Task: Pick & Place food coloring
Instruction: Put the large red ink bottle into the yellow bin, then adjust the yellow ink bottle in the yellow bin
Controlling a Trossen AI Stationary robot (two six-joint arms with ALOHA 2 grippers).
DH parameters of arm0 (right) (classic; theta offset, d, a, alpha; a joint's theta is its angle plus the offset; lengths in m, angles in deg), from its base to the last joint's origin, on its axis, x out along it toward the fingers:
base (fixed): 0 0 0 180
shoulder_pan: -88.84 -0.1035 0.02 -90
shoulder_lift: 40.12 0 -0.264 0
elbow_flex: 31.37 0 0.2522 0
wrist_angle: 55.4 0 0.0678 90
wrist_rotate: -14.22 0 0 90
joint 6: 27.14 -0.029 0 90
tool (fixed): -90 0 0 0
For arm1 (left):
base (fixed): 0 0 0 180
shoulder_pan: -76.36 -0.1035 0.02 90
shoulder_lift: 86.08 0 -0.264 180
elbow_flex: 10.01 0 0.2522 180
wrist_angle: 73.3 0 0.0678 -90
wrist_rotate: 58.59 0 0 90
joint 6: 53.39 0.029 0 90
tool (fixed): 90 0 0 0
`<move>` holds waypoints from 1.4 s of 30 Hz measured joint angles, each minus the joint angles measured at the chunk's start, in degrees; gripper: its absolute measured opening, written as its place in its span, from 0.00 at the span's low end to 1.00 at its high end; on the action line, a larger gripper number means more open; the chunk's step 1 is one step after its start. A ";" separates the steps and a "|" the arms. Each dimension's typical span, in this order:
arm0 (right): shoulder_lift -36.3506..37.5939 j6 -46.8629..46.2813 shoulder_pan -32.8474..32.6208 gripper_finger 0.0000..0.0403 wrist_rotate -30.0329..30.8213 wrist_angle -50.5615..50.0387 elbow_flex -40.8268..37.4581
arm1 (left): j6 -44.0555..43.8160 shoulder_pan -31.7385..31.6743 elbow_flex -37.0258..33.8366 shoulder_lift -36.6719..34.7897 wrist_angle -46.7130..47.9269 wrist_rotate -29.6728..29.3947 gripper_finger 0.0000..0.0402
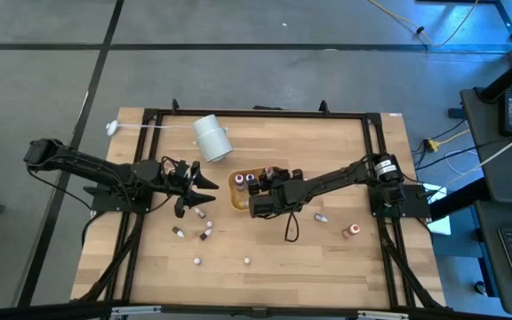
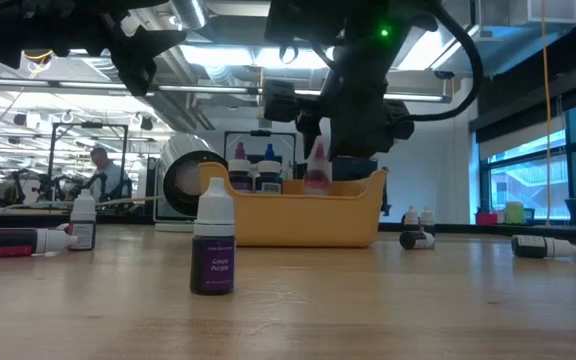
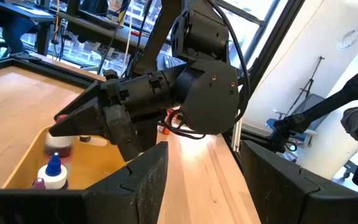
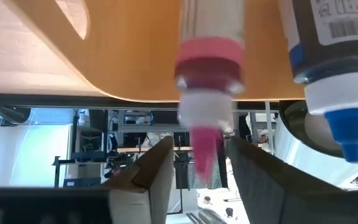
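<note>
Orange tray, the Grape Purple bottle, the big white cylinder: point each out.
orange tray (image 2: 298,222): low view, bare front wall.
Grape Purple bottle (image 2: 213,268): low view, dark label on the upright body.
white cylinder (image 1: 212,139): high view, side of the cylinder lying on the table.

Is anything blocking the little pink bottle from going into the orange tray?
No. The pink-capped bottle has just been released from the right gripper's fingers, already inside the orange tray, beside the blue-capped bottle. Nothing visible lies in between.
</note>
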 joint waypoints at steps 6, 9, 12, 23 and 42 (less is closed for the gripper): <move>0.00 0.00 0.00 0.47 0.00 1.42 0.00 | 0.00 -0.01 0.00 0.00 0.00 0.00 0.49; 0.00 -0.05 0.00 0.48 0.09 2.03 0.00 | 0.00 -0.01 0.00 0.00 0.00 0.01 0.49; 0.00 -3.16 0.00 0.49 1.34 2.26 0.52 | 0.02 -0.01 0.00 0.00 0.00 0.01 0.49; 2.15 -37.50 -1.22 0.49 -6.79 -18.28 10.85 | -0.03 0.00 0.00 0.00 0.03 0.04 0.49; 4.96 -57.01 -0.74 0.49 -45.60 -1.91 7.25 | -0.04 0.01 0.02 0.00 0.20 0.52 0.49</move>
